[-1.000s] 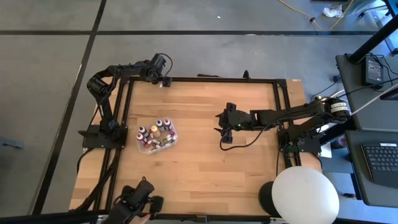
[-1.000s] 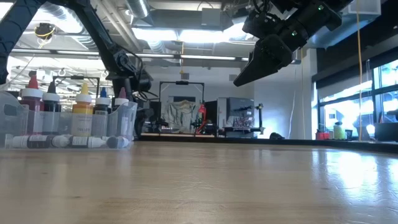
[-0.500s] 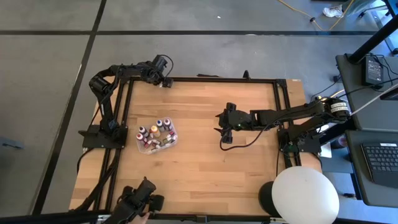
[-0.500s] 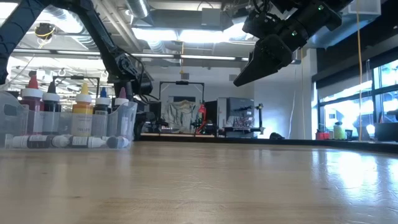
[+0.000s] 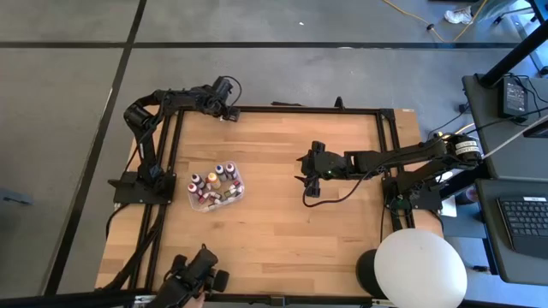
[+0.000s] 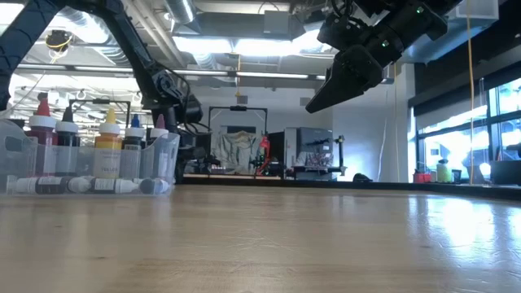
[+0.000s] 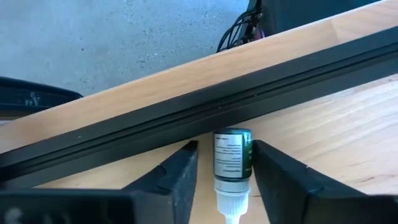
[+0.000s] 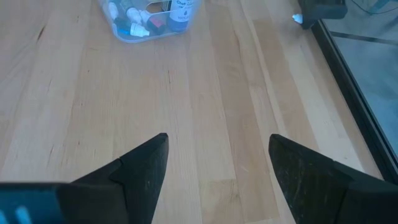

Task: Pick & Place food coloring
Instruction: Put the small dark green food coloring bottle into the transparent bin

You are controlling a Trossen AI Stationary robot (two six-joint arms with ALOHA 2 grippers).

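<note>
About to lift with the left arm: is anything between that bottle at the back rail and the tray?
Nothing visible. The bottle lies between the left gripper's fingers by the black rail at the table's back-left corner. From there to the tray the high view shows only bare wood. The right gripper hovers mid-table, off that path.

A green bottle (image 7: 232, 155) with white label and cap lies on pale wood table (image 7: 348, 130).

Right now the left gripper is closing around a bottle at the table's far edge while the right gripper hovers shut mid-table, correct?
Not quite: the right gripper hovers open, as the right wrist view shows. The left gripper does straddle a bottle beside the table's far rail.
</note>
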